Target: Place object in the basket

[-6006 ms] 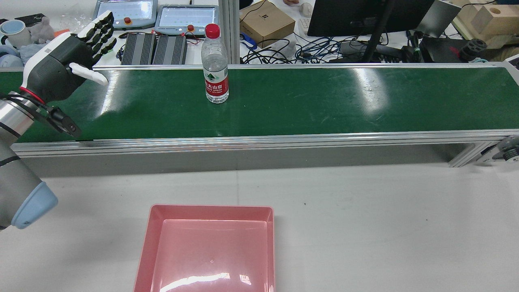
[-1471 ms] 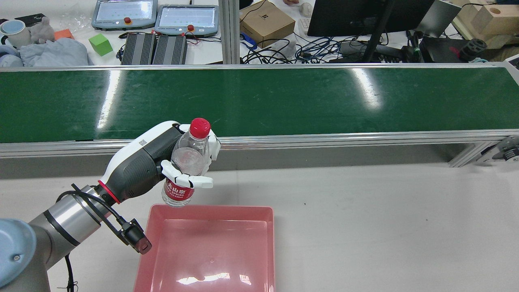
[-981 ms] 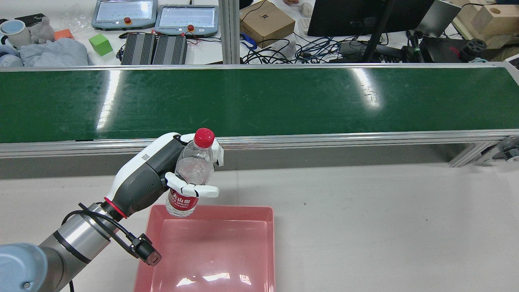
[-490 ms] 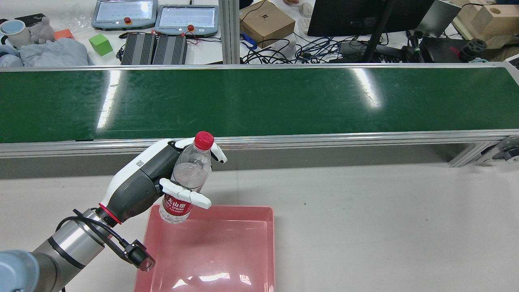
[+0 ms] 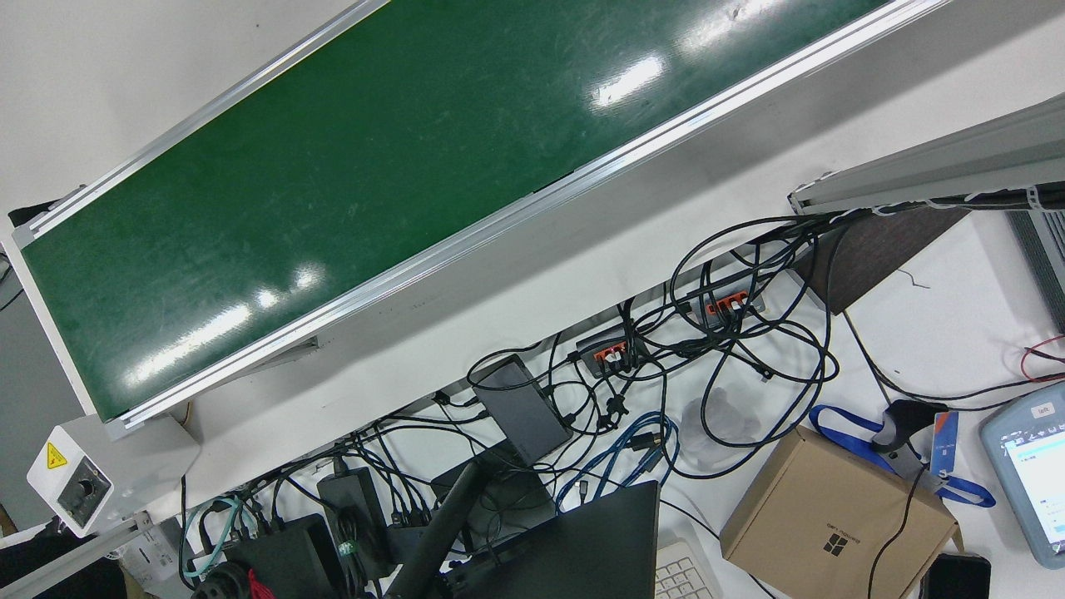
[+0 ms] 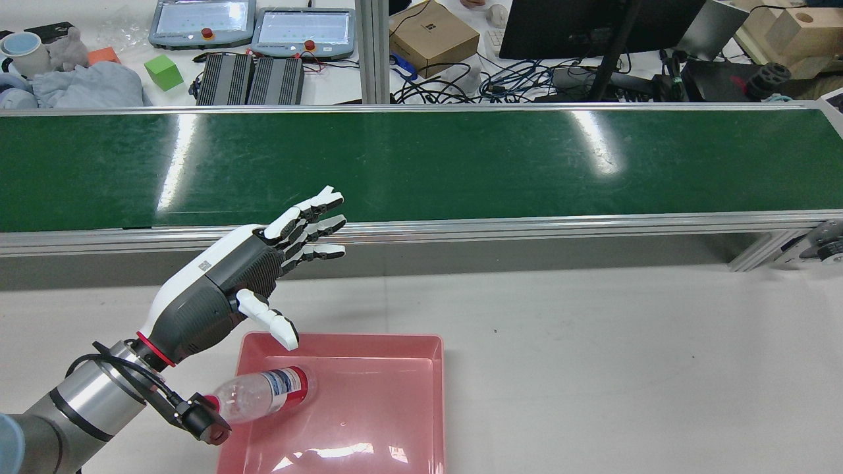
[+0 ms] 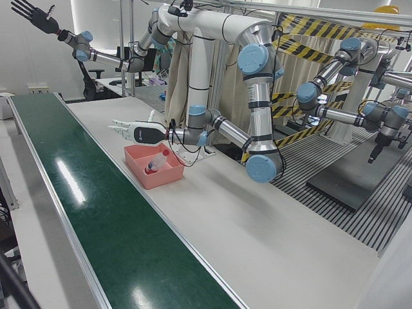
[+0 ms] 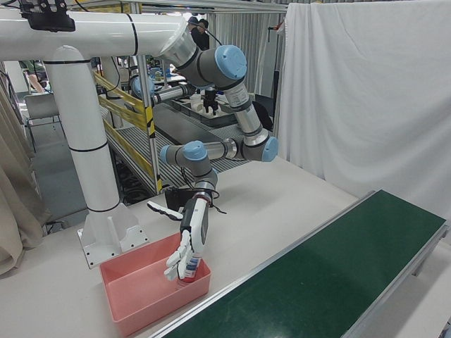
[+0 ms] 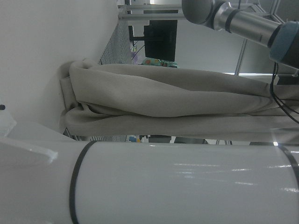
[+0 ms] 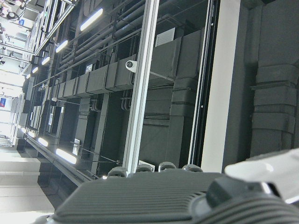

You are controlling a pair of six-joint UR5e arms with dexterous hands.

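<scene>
Left robot hand [image 6: 263,263] open, fingers spread, empty, above basket's far-left corner. Clear plastic water bottle [image 6: 263,394], red label, lies on its side in the shallow pink plastic basket [image 6: 395,342]. Front view shows green conveyor belt [image 5: 333,183] and cluttered bench. Right robot hand [image 7: 35,14] raised, fingers spread, in left-front and right hand views.

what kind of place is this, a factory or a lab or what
Most likely a robotics lab or test cell: a green conveyor belt beside a white table, big robot arms on pedestals, teach pendants and tangled cables on a bench behind.
</scene>
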